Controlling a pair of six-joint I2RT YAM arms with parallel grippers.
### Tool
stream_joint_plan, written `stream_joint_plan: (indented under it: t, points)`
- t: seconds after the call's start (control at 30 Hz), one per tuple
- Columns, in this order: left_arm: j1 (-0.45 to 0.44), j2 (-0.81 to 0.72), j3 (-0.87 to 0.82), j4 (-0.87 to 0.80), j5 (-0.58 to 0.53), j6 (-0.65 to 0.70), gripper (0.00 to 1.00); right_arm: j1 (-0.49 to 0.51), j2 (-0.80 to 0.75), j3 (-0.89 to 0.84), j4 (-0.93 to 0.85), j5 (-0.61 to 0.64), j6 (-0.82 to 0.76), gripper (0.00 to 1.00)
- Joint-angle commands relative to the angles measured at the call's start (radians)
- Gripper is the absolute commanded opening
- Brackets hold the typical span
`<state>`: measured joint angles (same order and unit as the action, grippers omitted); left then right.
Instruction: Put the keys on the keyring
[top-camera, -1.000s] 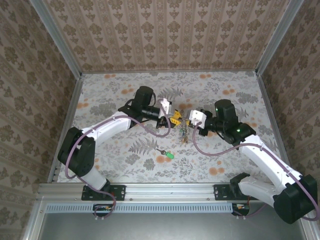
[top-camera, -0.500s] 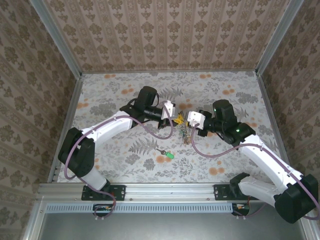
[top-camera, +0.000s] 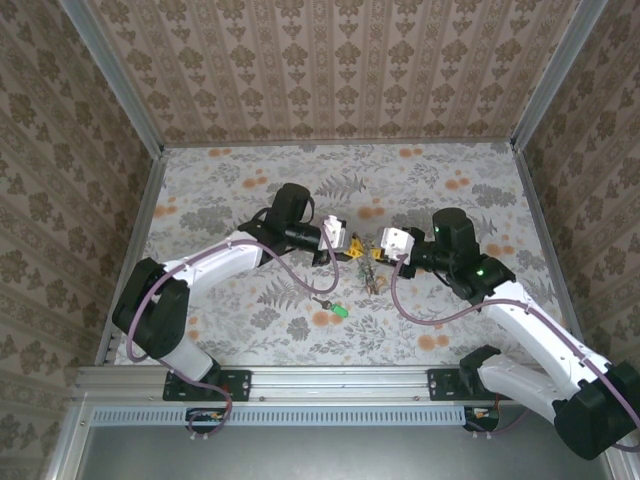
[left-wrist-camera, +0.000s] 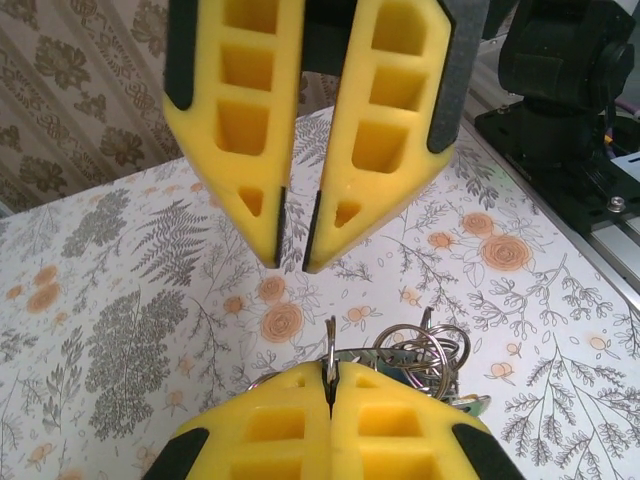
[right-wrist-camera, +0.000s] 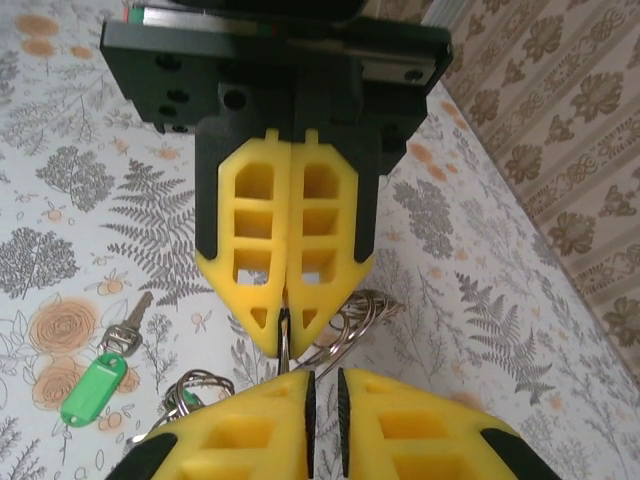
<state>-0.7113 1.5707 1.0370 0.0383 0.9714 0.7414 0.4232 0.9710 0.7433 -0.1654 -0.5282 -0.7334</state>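
The keyring is a thin hoop seen edge-on, and my left gripper is shut on it well above the table. A bunch of small metal rings hangs off it, with a bit of green showing in the bunch. My right gripper faces the left gripper tip to tip. Its jaws stand a narrow gap apart with nothing between them. One green-headed key lies loose on the table. From above, the left gripper and right gripper meet over the ring bunch, and the loose key lies nearer the front.
The floral table is walled by patterned panels on three sides. A metal rail runs along the near edge by the arm bases. Purple cables loop beside both forearms.
The left gripper has closed on the keyring. The right gripper's jaws have parted a little and it has hardly moved. Both wrists sit about as high as before.
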Motion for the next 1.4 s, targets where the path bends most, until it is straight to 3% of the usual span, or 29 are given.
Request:
stream_joint_plan:
  t: [0.0, 0.17, 0.43, 0.87, 0.97, 1.13, 1.23, 1.37]
  points:
    - [0.003, -0.05, -0.007, 0.078, 0.053, 0.049, 0.0, -0.006, -0.014, -0.013, 0.046, -0.072, 0.028, 0.2]
    - [0.003, -0.061, -0.023, 0.107, 0.045, 0.071, 0.0, -0.006, -0.008, -0.021, 0.032, -0.084, 0.02, 0.26]
    - [-0.004, -0.084, -0.028, 0.091, 0.044, 0.137, 0.0, -0.006, 0.004, -0.013, 0.023, -0.085, 0.013, 0.25]
    - [-0.018, -0.086, -0.031, 0.129, 0.039, 0.125, 0.0, -0.006, 0.032, -0.024, 0.052, -0.056, 0.013, 0.25]
    - [-0.021, -0.086, -0.027, 0.132, 0.048, 0.124, 0.0, -0.006, 0.044, -0.02, 0.062, -0.051, 0.012, 0.19]
    - [-0.024, -0.085, -0.023, 0.13, 0.049, 0.121, 0.0, -0.005, 0.055, -0.014, 0.066, -0.053, 0.006, 0.0]
    - [-0.024, -0.091, -0.019, 0.11, 0.031, 0.121, 0.0, -0.006, 0.045, -0.023, 0.077, -0.04, -0.004, 0.0]
    - [-0.026, -0.116, -0.02, 0.018, -0.018, 0.155, 0.12, -0.006, 0.007, -0.054, 0.142, -0.053, 0.014, 0.0]
